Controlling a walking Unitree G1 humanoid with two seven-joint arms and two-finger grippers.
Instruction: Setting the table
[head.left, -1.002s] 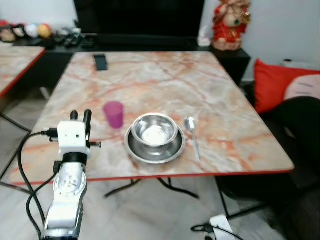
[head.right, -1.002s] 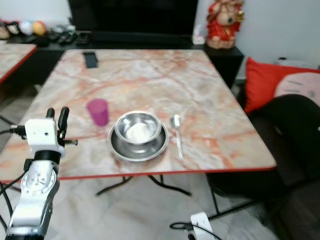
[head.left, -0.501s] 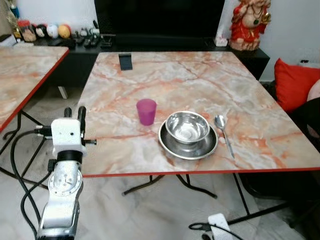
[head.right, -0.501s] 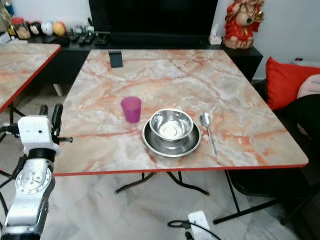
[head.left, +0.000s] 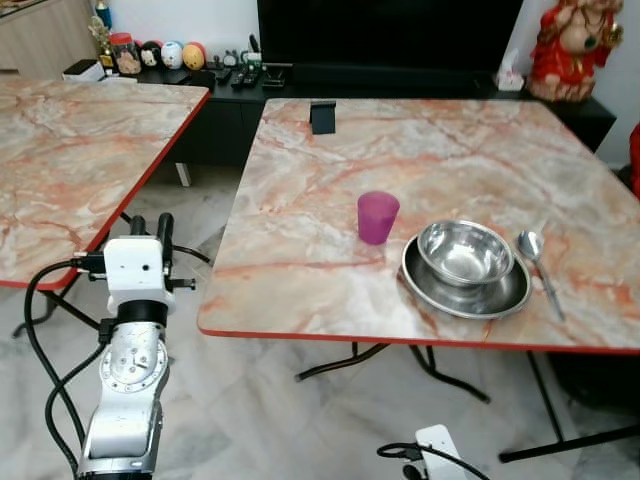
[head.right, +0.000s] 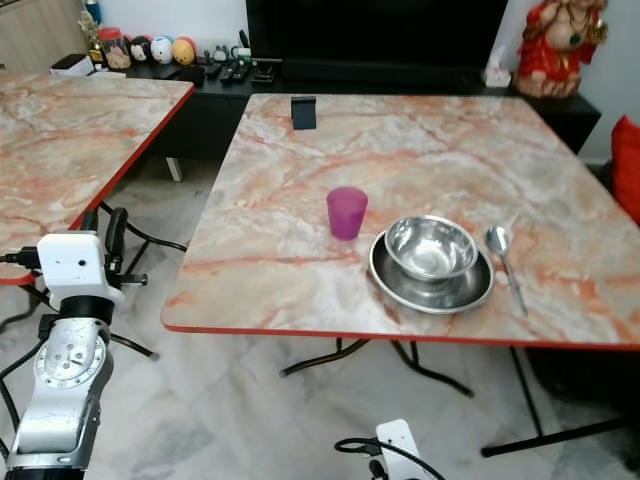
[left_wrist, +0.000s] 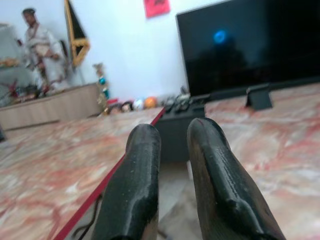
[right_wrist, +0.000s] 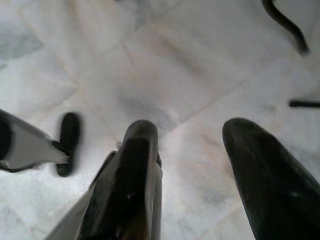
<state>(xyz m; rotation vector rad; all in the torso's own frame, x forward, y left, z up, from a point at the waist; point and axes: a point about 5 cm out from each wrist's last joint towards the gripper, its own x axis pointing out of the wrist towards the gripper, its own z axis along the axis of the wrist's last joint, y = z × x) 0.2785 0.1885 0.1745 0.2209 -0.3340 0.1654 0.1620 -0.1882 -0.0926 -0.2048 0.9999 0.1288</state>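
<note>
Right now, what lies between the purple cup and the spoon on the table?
In the left eye view, a steel bowl set in a steel plate lies between the purple cup and the spoon.

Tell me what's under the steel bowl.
The steel bowl sits on a wider steel plate, whose rim shows all around it, on the marble table. The plate's centre is covered by the bowl. Pink cup and spoon flank it.

I see a black phone (head.left: 322, 116) propped at the far table edge. Red figurine (head.left: 567, 48) on dark cabinet (head.left: 420, 85), beside big black TV (head.left: 390, 32). My white right gripper above floor.
</note>
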